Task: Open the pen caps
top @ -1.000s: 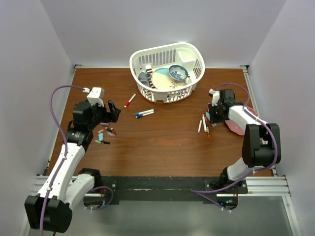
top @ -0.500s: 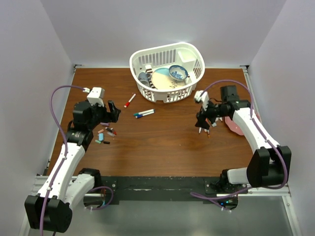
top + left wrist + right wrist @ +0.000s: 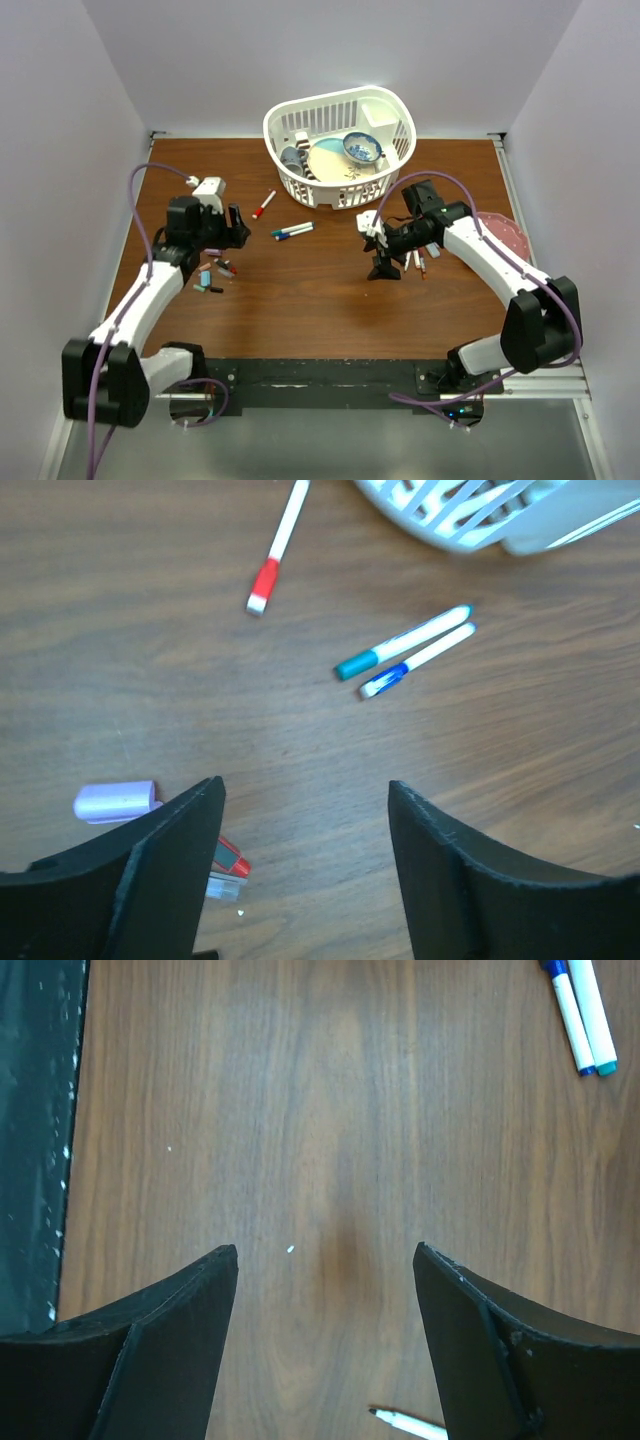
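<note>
The left claw (image 3: pixel 305 792) stands wide and holds nothing, its 2 fingers (image 3: pixel 170 870) spread over the bare desk (image 3: pixel 300 740). Loose pen caps (image 3: pixel 212 275) lie in a small cluster just on the near side of this claw. From the wrist, a lilac cap (image 3: pixel 116 801) shows outside one finger and a loose red cap (image 3: pixel 233 861) touches that finger's inner edge. Ahead of the claw lie 3 white markers (image 3: pixel 290 520) with their caps on. A red cap (image 3: pixel 263 585) is ahead to one side, and a teal cap (image 3: pixel 355 666) and a blue cap (image 3: pixel 385 680) sit side by side a little to the other. The white basket (image 3: pixel 340 145) stands beyond them.

The right claw (image 3: pixel 325 1255) is also wide and empty, pointing down at bare wood. A bare-tipped marker (image 3: pixel 408 1423) lies under it near one finger, and more uncapped markers (image 3: pixel 415 255) lie just beside it toward the desk's right edge. The teal and blue pair lies further ahead of it.
</note>
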### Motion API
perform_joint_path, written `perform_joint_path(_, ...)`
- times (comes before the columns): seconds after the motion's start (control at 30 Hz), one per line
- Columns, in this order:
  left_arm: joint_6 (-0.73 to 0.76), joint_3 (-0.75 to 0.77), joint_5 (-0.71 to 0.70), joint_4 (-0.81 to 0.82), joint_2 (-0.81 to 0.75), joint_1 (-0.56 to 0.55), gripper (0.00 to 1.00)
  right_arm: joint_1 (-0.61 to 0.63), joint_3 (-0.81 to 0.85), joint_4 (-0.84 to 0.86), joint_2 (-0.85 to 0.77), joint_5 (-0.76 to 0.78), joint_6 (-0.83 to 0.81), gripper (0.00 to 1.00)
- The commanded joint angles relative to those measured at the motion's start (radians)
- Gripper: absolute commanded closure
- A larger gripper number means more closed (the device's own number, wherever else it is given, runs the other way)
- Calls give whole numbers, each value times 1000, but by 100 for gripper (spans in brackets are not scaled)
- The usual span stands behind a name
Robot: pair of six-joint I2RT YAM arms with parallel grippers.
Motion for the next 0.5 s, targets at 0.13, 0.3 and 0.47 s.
perform_joint_path(0.13, 9, 309, -44, -101, 388, -5, 39, -2, -22, 74, -56, -49, 143, 25)
perform_joint_path(0.3, 82, 481, -102, -164, 583, -36, 41, 0, -5, 45, -62, -63, 141, 26)
perform_joint_path(0.47, 153, 613, -139, -229, 732, -36, 44, 0, -8, 45, -80, -78, 141, 26)
